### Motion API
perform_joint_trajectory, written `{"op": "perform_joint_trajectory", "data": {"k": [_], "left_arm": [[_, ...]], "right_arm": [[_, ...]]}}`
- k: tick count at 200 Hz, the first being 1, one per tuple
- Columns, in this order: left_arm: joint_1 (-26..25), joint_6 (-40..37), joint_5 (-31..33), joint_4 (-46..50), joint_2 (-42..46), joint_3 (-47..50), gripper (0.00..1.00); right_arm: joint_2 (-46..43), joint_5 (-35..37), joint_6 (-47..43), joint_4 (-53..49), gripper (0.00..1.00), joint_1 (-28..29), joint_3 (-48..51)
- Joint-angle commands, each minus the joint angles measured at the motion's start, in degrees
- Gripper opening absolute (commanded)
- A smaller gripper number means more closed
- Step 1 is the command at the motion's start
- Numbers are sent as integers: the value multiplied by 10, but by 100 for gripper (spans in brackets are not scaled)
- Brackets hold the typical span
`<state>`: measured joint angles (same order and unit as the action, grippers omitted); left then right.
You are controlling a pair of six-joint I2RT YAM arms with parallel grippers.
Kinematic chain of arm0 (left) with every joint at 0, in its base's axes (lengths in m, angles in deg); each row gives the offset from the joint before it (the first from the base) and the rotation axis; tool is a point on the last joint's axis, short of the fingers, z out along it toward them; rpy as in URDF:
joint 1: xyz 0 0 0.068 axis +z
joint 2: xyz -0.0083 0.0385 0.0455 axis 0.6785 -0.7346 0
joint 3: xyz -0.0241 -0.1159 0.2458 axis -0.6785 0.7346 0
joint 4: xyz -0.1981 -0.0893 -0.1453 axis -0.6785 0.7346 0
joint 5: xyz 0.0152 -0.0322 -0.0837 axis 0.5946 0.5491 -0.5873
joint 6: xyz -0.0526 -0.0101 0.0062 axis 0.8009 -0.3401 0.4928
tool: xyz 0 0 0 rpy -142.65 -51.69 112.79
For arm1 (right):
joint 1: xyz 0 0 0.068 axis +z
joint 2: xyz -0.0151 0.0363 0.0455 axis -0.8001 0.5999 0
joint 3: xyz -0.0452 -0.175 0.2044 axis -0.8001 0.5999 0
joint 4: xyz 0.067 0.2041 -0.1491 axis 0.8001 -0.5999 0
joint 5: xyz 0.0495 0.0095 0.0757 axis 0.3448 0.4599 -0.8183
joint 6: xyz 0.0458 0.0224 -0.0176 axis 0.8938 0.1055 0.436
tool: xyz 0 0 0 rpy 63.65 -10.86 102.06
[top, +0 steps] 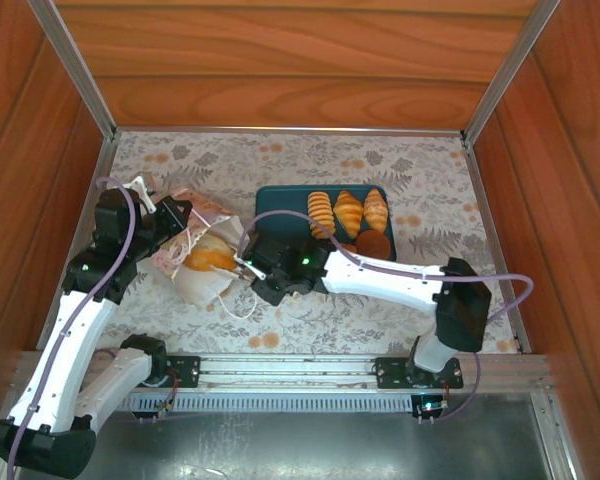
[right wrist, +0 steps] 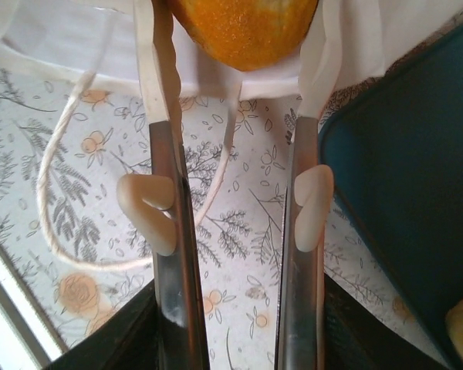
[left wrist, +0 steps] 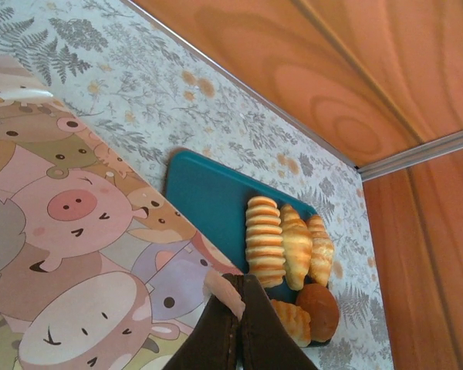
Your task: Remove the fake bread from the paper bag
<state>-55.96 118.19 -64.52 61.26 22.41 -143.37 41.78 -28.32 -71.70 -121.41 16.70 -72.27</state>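
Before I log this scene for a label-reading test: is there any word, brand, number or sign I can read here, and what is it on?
None can be read.
The paper bag has only cartoon animal faces printed on it, no lettering.
The teal tray, the fake bread and the floral table cover bear no text or numbers.

Right gripper [right wrist: 239, 54] flanking bread [right wrist: 243, 23] at paper bag [right wrist: 54, 35]
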Motion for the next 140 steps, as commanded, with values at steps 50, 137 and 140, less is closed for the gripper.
{"op": "perform_joint_trajectory", "data": {"k": [50,137,140], "left_arm": [[3,1,14,-6,-12,-12,0],[3,-3,64,-5,-9,-18,0],[3,-3,67,-6,-9,-18,0]], "right_arm": [[-108,-13,-48,-15,42,6,26],[-252,82,-73,-122,41,5,89],[-257,87,-75,-126,41,5,90]]}}
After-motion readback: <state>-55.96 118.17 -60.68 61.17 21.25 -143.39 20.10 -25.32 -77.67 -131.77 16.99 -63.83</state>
